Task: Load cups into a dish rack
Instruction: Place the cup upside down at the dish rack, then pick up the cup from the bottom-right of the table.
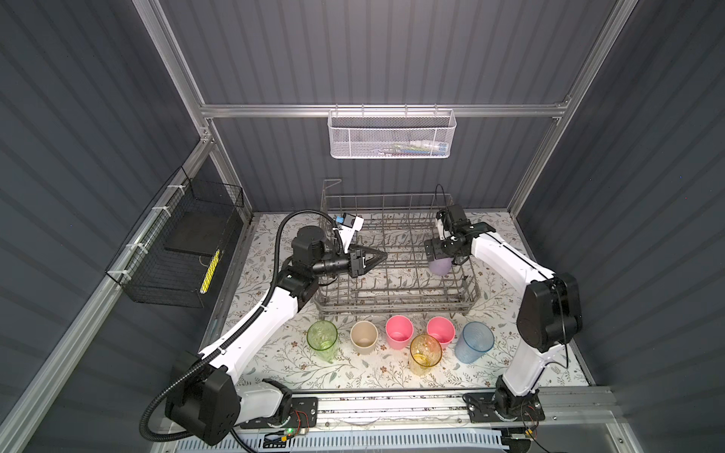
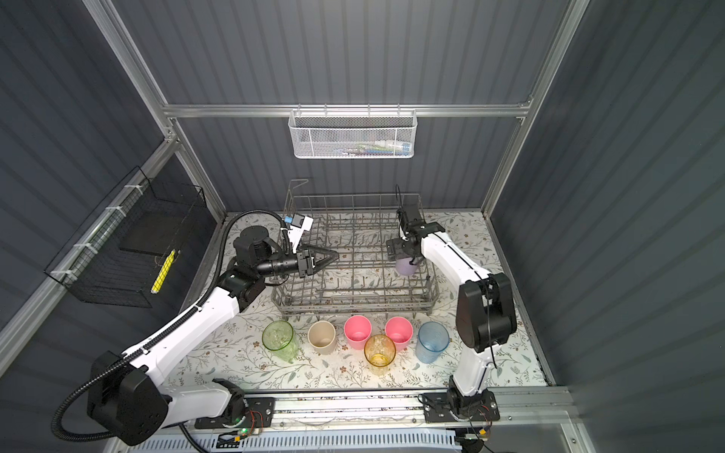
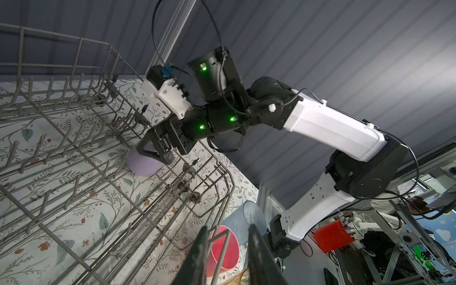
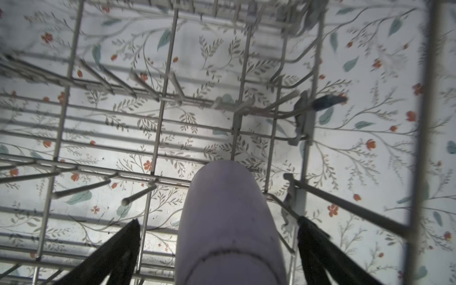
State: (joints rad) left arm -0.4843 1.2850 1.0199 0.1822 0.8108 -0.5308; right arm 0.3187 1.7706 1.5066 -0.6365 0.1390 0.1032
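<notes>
The lavender cup [image 1: 439, 267] sits inside the dish rack [image 1: 392, 302], in its right part, close to the right wall. It appears to be mouth-down and leaning on the upright tines, which would suit draining, though the gripper body hides much of it from above and I cannot be sure of the tilt.

The right gripper [image 4: 218, 222] hangs over the cup with its claw wide. In the right wrist view both fingers [image 4: 118, 249] stand well off the cup's sides, with rack wire showing in the gaps. The rack alone seems to carry the cup, and this placement looks done.

The right arm rises from its near-right base. Its white forearm stretches far and left over the rack's right wall, and the wrist bends so the claw points down.

The left gripper [image 1: 378, 257] lies level above the rack's left part and points right. Its claw is narrow, with only a slim gap, and it holds nothing. This reads as a waiting pose, clear of the other arm.

Six cups stand upright on the table [image 1: 298, 368], in a row just near of the rack: green [image 1: 322, 337], beige [image 1: 364, 336], two pink [image 1: 399, 331] [image 1: 440, 329], amber [image 1: 425, 351] and blue [image 1: 474, 341]. They are within either arm's reach for the loads to come.
</notes>
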